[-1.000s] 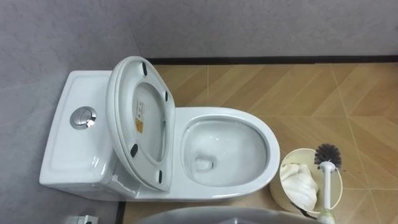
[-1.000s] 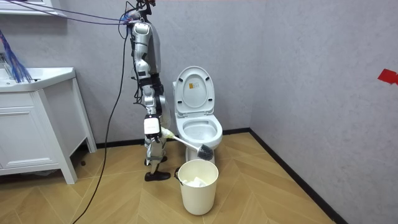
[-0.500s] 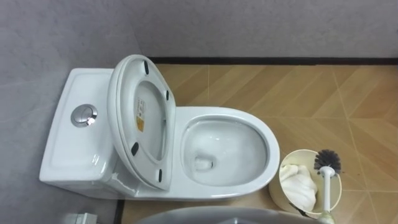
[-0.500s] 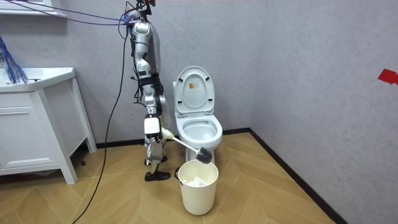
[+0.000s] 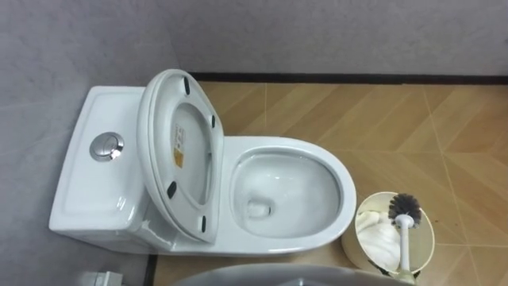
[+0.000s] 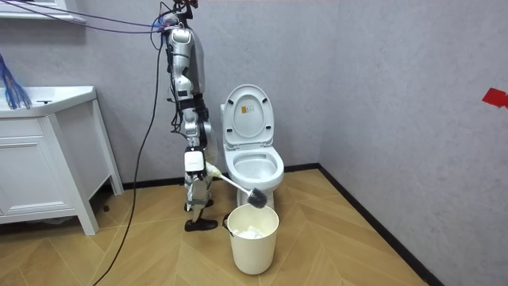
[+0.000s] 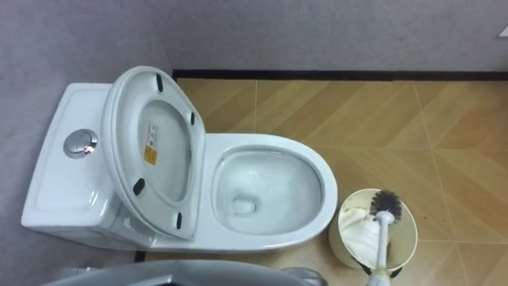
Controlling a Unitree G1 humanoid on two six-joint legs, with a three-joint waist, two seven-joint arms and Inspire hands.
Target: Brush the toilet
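the cream waste bin (image 5: 349,245) stands on the wooden floor just in front of the toilet (image 5: 347,187), close to the front curve of its rim. crumpled white paper (image 5: 375,237) lies in the half of the bin nearer the toilet. the toilet brush (image 5: 405,234) hangs over the bin's open mouth. its dark bristle head (image 5: 404,206) is just above the paper, and its white handle slants back toward the robot. whether the bristles touch the paper cannot be told.

the toilet's bowl holds a little clear water (image 5: 258,208) at the drain. the seat and lid (image 5: 178,151) stand raised against the cistern (image 5: 91,191), which has a round chrome flush button (image 5: 106,148) on top.

in the room view the robot stands upright at the toilet's side, on the room view's left of it. its right hand (image 6: 200,167) is low beside the bowl, with its fingers wrapped round the end of the brush handle, which reaches out from there to the bin.

a second ago the bristle head was over the bin's rim on the side away from the toilet. it has since drifted toward the toilet and sunk a little, so that it is now within the ring of the rim. the toilet, the bin and the paper lie as they did.
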